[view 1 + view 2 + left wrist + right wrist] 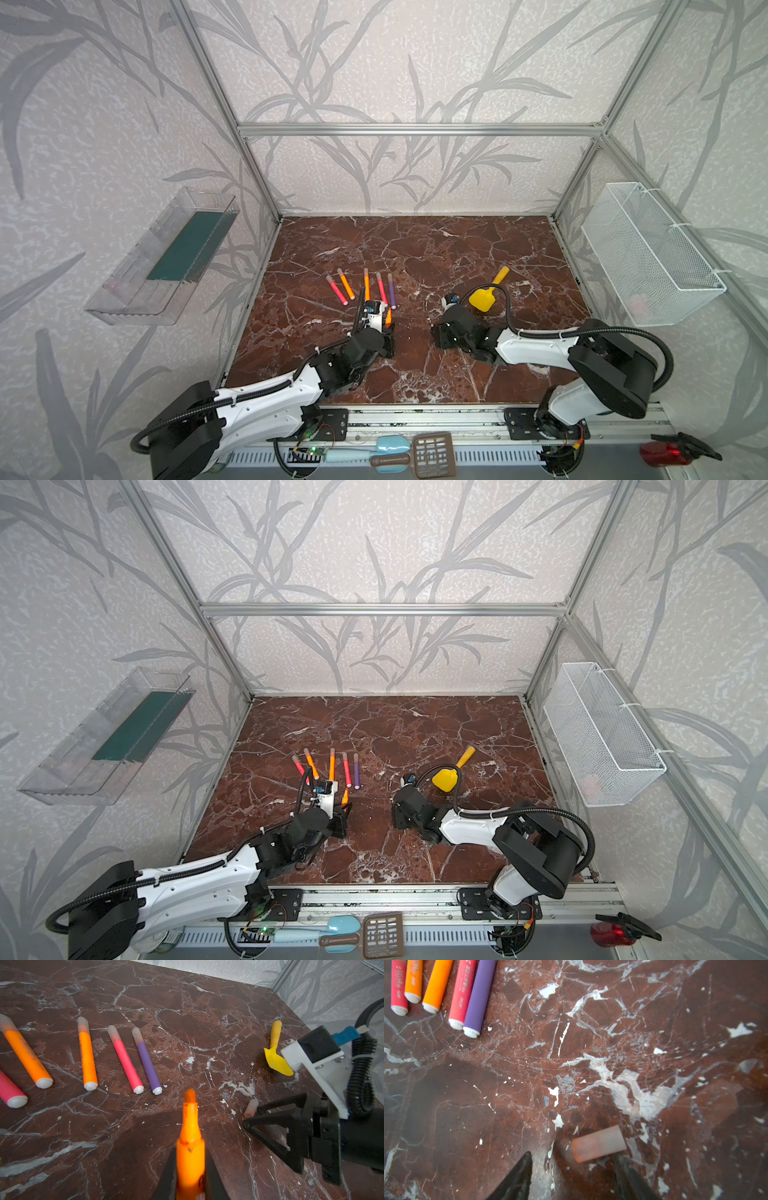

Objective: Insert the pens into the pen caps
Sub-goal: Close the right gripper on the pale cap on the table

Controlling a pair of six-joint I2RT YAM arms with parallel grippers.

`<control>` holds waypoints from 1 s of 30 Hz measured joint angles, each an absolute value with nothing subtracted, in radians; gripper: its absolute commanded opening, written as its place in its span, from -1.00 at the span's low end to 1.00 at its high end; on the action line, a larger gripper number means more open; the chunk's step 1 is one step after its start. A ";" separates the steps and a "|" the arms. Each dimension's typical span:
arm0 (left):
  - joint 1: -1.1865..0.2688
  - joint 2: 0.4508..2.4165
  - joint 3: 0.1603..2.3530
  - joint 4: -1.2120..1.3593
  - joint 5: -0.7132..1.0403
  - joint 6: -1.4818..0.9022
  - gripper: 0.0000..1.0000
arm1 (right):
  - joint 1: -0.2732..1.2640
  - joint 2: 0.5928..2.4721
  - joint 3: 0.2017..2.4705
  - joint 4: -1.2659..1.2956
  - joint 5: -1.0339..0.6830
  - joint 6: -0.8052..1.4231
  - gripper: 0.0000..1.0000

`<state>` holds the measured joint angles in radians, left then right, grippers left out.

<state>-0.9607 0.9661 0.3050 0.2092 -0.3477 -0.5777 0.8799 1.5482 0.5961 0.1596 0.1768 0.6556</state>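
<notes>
Now cap (599, 1144) lies just off R gripper (573, 1156) tips.

white print runs along three pens (365, 289) of the row lying left of centre in both top views; the right wrist view shows it closest. the outer red-pink pen (398, 987) bears a large "c", then a line of small characters too blurred to read, then a short word near its pale end, perhaps "deli", not sure. the orange pen (413, 980) beside it shows that same short word, blurred. the second red-pink pen (462, 993), beside the purple pen (478, 995), carries the "c", the small line and the short word alike.
</notes>
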 measured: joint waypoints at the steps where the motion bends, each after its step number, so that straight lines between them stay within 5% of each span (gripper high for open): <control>1: -0.961 0.965 0.305 0.209 -0.348 -0.578 -1.00 | 0.880 1.564 0.610 0.160 0.180 0.655 0.23; 22: -0.961 0.966 0.305 0.208 -0.350 -0.578 -1.00 | 0.880 1.670 0.723 0.124 0.255 0.593 0.22; 30: -0.961 0.966 0.305 0.209 -0.350 -0.577 -1.00 | 0.880 1.688 0.741 0.106 0.282 0.588 -0.28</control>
<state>-0.9607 0.9665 0.3050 0.2089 -0.3496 -0.5774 0.8803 1.6882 0.7414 0.1059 0.2825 0.5877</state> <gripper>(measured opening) 0.157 0.404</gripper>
